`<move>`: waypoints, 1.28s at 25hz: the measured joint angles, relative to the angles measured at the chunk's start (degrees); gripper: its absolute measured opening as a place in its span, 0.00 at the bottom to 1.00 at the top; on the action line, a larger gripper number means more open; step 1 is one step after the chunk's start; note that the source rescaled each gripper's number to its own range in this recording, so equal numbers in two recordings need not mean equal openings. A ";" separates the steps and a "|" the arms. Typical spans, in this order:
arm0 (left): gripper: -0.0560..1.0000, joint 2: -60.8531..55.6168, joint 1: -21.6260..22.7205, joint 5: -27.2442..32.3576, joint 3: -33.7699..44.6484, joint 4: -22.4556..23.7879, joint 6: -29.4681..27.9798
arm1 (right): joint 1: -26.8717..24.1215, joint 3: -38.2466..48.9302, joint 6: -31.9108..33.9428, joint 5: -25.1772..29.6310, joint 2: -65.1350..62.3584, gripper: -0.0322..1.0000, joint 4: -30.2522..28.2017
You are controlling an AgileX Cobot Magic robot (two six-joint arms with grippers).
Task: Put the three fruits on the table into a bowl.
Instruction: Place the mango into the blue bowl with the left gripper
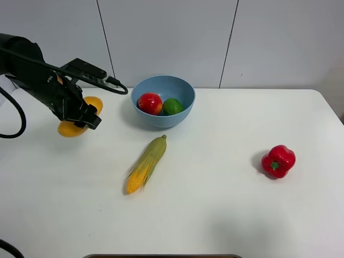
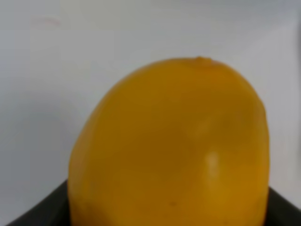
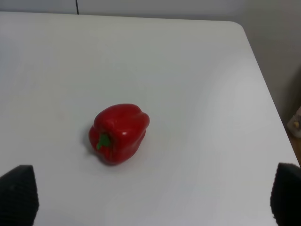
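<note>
The mango [image 1: 75, 127] is a smooth, elongated fruit, deep yellow shading to orange, with an even skin and a faint pale sheen on one flank. It sits near the table's [image 1: 215, 215] left edge, toward the far side, with the left gripper [image 1: 80, 115] across its middle, so only its two ends show in the high view. The left fingers are clenched on the mango; in the left wrist view the fruit [image 2: 174, 150] fills most of the picture, a tiny nub at its rounded end, with dark gripper parts at its base. Whether it rests on the table or is lifted just clear of it I cannot tell.

The bowl [image 1: 163, 100] is round, deep and light blue, standing at the far edge of the table, near the middle. Inside it lie the pomegranate [image 1: 150, 103], glossy red with a yellowish patch, and just beside it the lime [image 1: 172, 106], small and shiny green.

A corn [image 1: 146, 164] cob, green husk at one end and yellow kernels at the other, lies on the table nearer than the bowl. A pepper [image 1: 278, 161], red and lobed with a green stem, sits toward the right edge.

The right fingers [image 3: 19, 195] are released and spread wide, above the table with the pepper [image 3: 119, 132] beyond them, untouched.
</note>
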 joint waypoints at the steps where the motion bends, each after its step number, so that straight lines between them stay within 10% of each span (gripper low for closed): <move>1: 0.09 -1.05 0.00 -0.53 0.00 0.00 0.00 | 0.00 0.00 0.00 0.00 0.00 1.00 0.00; 32: 0.09 10.65 -6.95 -6.11 -27.89 -5.99 4.54 | 0.00 0.00 0.00 0.00 0.00 1.00 0.00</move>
